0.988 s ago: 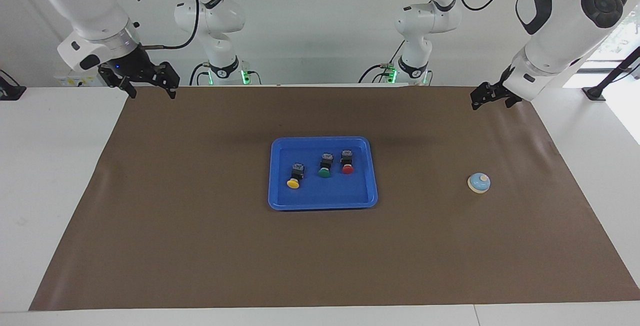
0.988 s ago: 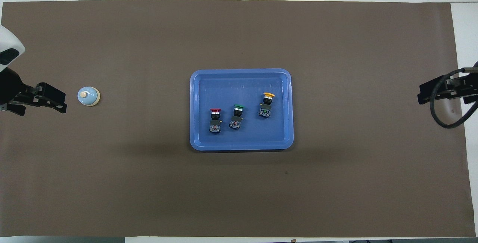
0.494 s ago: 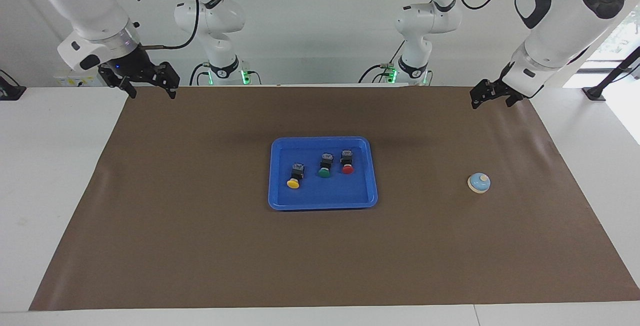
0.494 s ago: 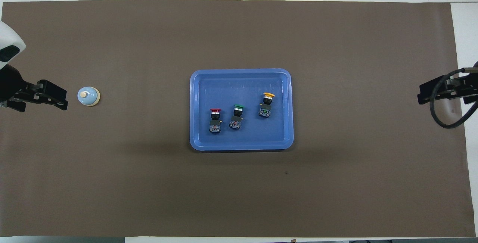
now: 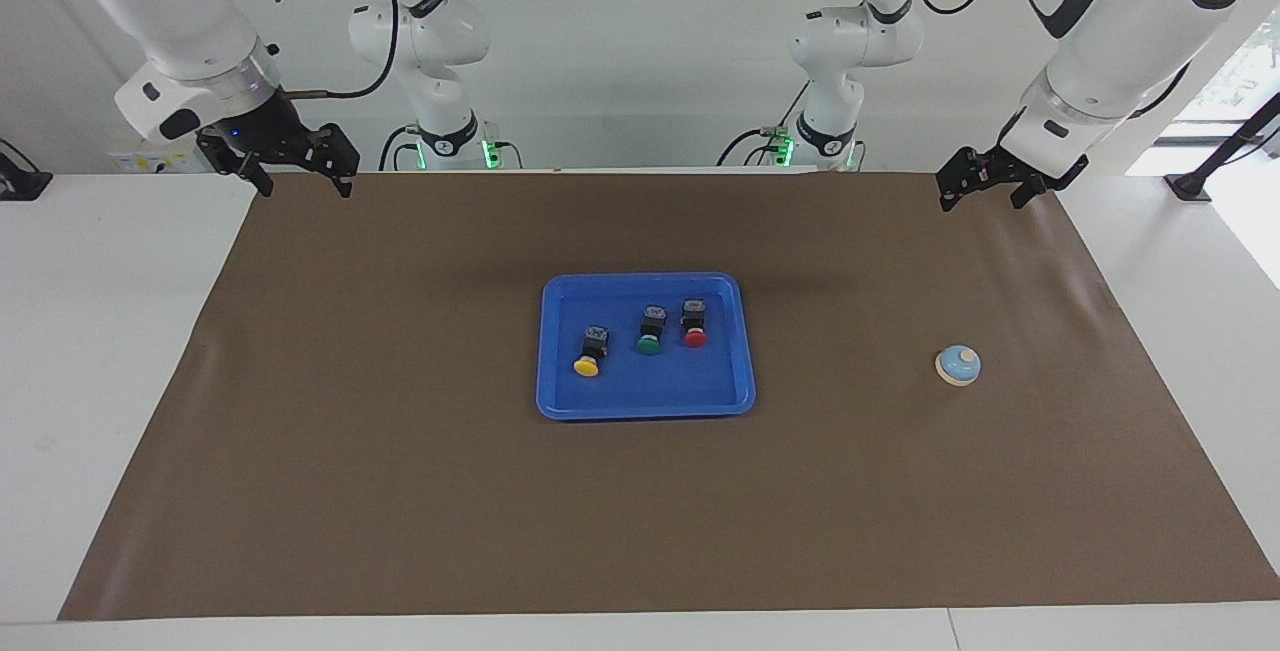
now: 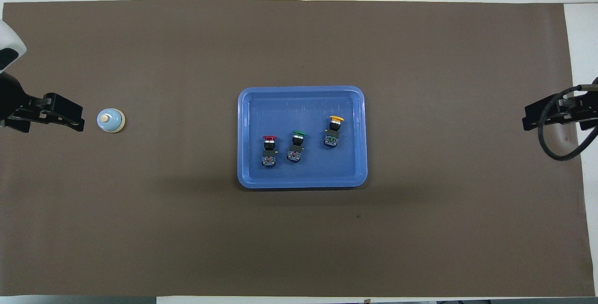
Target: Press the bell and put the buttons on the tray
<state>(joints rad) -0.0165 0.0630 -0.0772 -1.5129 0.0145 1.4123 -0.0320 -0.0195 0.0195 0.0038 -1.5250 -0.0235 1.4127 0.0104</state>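
Both grippers are wide open and hold nothing. We see the left gripper up high near the bell. Our right gripper waits well apart from the tray. All three buttons lie in that tray.

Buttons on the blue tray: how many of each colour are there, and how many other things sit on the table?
Red button: 1
Green button: 1
Yellow button: 1
Tray: 1
Bell: 1
Total: 5
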